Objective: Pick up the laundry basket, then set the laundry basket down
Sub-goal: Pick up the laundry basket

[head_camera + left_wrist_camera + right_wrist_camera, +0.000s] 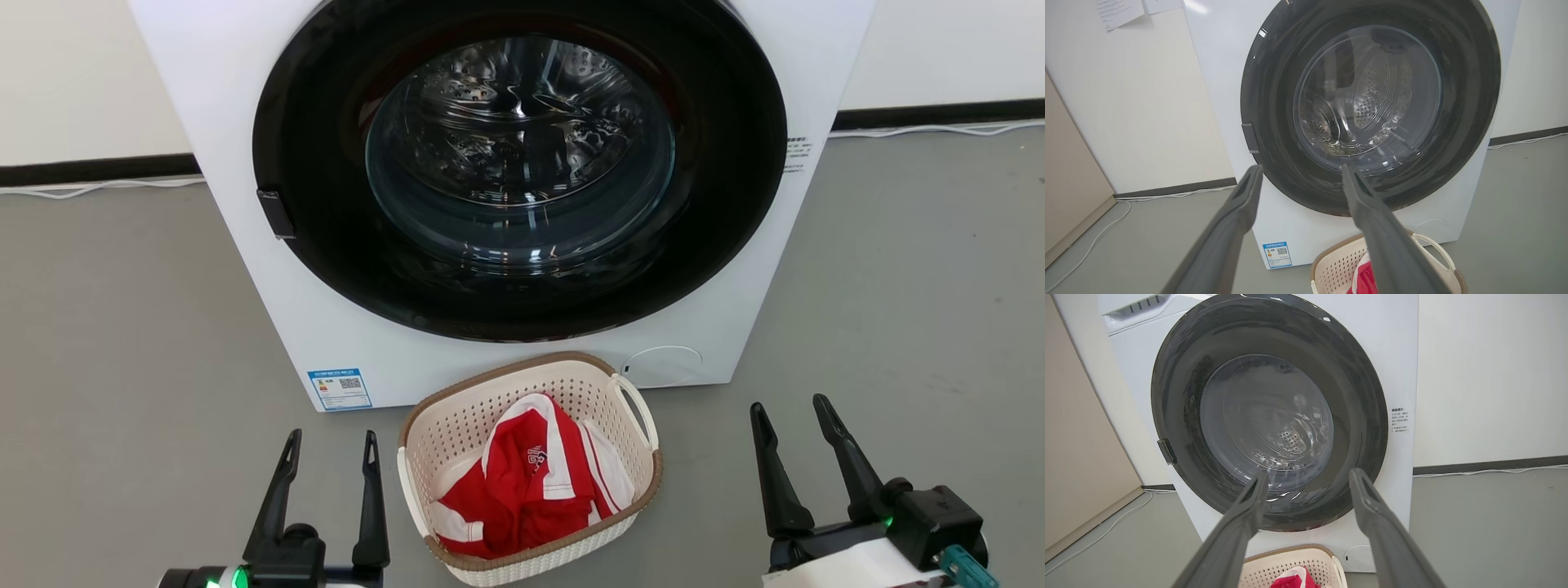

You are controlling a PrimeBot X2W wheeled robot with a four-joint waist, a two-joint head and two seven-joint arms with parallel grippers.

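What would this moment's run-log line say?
laundry basket: on floor by washing machine, untouched | left hand: open, empty | right hand: open, empty

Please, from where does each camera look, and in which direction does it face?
Head view: on the head, looking forward and down at the washing machine and the laundry basket before it; both the left claw and right claw show, open.
Left wrist view: on the left wrist, facing the machine's door along its own fingers; basket at bottom right.
Right wrist view: on the right wrist, facing the door along its own fingers; basket at bottom edge.
Shared: all three show the door and the basket.
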